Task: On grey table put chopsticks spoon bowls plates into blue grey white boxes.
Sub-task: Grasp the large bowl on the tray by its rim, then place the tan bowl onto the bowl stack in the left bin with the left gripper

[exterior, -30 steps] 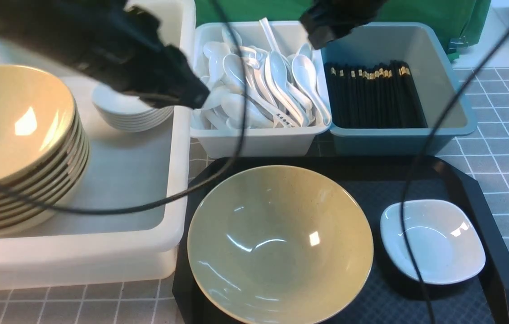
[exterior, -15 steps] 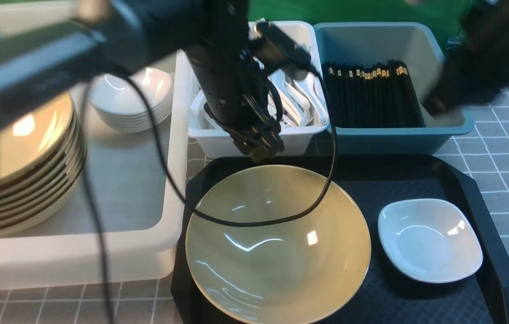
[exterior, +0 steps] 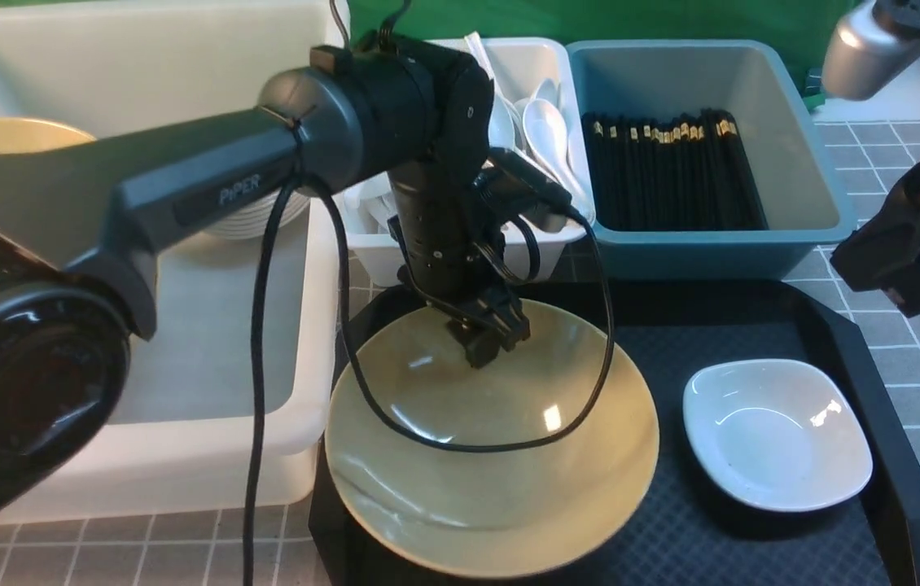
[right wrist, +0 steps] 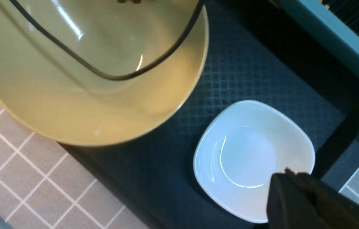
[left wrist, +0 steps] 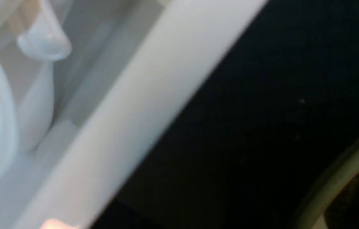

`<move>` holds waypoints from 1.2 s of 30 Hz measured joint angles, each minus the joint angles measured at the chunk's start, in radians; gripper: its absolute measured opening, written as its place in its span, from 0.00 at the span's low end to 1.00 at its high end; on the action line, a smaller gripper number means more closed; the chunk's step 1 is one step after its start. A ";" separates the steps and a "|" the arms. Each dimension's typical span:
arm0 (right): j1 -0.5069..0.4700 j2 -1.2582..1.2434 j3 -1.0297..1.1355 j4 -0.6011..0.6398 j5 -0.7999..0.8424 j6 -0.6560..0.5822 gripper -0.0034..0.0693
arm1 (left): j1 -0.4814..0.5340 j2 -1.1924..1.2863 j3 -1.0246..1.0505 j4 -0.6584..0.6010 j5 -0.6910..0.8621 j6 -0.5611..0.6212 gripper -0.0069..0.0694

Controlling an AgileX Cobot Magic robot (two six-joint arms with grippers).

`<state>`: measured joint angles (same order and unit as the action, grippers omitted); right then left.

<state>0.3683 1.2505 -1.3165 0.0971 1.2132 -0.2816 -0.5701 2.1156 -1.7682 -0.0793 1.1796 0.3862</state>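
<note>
The left gripper (exterior: 486,342) is seen at the far rim of the bowl (exterior: 492,488) on the black tray (exterior: 859,342), crowded by the white box (exterior: 374,256). Whether the rim is clamped cannot be told. The right gripper (right wrist: 289,187) is held closed near the plate (right wrist: 252,159), and is largely cut off.

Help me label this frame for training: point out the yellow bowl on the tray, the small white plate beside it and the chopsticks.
yellow bowl (exterior: 492,488), front view, inner floor.
white plate (exterior: 777,435), front view, centre of its hollow.
chopsticks (exterior: 672,175), front view, middle of the bundle.
</note>
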 joint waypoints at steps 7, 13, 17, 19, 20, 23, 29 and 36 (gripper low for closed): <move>0.000 0.000 0.000 0.001 -0.028 0.000 0.10 | -0.001 -0.054 -0.017 -0.079 0.066 -0.025 0.14; 0.038 0.000 -0.005 0.013 -0.072 0.000 0.10 | 0.046 -0.219 -0.041 -0.093 0.054 -0.032 0.10; 0.153 0.025 -0.074 0.033 -0.074 -0.012 0.10 | 0.204 -0.392 -0.042 -0.227 0.067 -0.034 0.10; 0.208 0.045 -0.106 0.036 -0.074 -0.020 0.10 | 0.267 -0.436 -0.036 -0.257 0.069 -0.035 0.10; 0.272 0.074 -0.162 0.038 -0.074 -0.031 0.10 | 0.374 -0.519 -0.014 -0.304 0.069 -0.035 0.10; 0.384 0.137 -0.251 0.039 -0.071 -0.058 0.10 | 0.563 -0.654 0.064 -0.339 0.069 -0.038 0.10; 0.481 0.237 -0.377 0.043 -0.043 -0.099 0.10 | 0.924 -0.878 0.245 -0.336 0.036 -0.083 0.10; 0.488 0.298 -0.412 0.031 -0.015 -0.112 0.11 | 1.199 -0.953 0.446 -0.345 -0.118 -0.114 0.10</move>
<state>0.8563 1.5488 -1.7285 0.1276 1.1983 -0.3934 0.6289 1.1622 -1.3218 -0.4248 1.0614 0.2727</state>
